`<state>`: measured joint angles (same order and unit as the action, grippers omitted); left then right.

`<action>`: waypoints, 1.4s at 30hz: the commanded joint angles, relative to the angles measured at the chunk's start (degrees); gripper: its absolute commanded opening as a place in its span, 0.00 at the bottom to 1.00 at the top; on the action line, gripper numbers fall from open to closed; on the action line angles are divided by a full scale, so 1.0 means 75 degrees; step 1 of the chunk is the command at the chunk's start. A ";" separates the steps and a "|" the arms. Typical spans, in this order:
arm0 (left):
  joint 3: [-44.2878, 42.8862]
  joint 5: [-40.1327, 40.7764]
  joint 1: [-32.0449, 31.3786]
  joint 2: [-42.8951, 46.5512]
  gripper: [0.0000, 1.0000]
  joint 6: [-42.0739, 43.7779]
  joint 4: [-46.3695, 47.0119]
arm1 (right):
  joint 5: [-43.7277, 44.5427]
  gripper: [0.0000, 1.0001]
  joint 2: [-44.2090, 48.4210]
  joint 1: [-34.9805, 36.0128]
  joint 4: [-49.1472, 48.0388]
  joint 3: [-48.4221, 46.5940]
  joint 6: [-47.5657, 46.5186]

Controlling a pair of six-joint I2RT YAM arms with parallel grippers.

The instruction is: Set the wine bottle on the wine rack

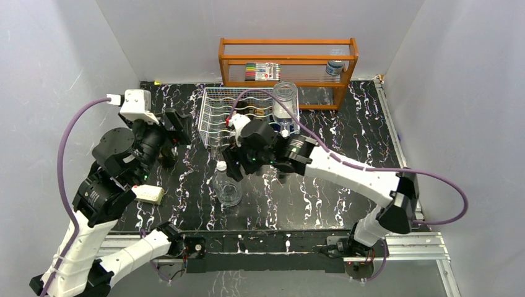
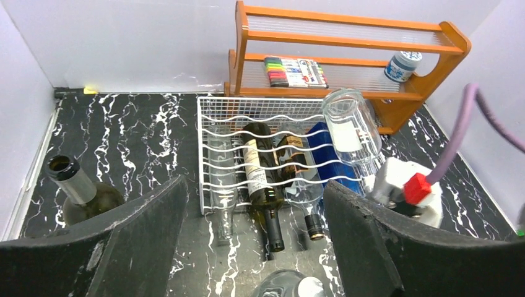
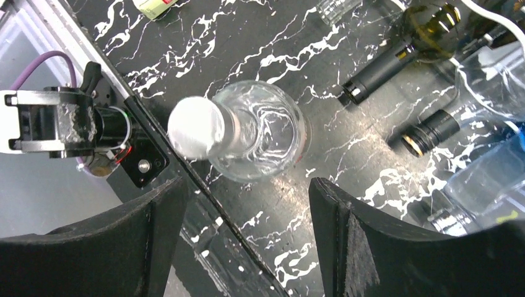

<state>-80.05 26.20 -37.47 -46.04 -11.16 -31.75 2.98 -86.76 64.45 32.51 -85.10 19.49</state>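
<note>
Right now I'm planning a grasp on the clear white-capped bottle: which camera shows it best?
The right wrist view: the clear bottle sits mid-frame, large and sharp, seen from above, cap included. The top external view shows it whole but small, standing upright. The left wrist view catches only its top at the bottom edge.

Right arm (image 1: 347, 167) and upright clear bottle (image 1: 227, 189) stand before the wine rack (image 1: 213, 102).
</note>
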 commanded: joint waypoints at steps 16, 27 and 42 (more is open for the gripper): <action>-0.0062 0.0690 -0.0007 0.0112 0.80 -0.0198 -0.0288 | 0.0515 0.49 -0.1925 0.0448 -0.0222 -0.1817 -0.0175; 0.1146 0.0205 -0.0007 0.0008 0.81 -0.1427 -0.0678 | 0.1180 0.20 -0.0334 0.0442 -0.1748 0.0695 0.0273; 0.2600 -0.2043 0.0378 -0.1300 0.88 -0.2400 -0.0563 | 0.0864 0.13 0.2598 0.0140 -0.3312 0.4222 0.0929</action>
<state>-61.06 17.72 -37.01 -55.57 -27.97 -38.24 11.14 -70.57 66.04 8.38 -55.81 24.62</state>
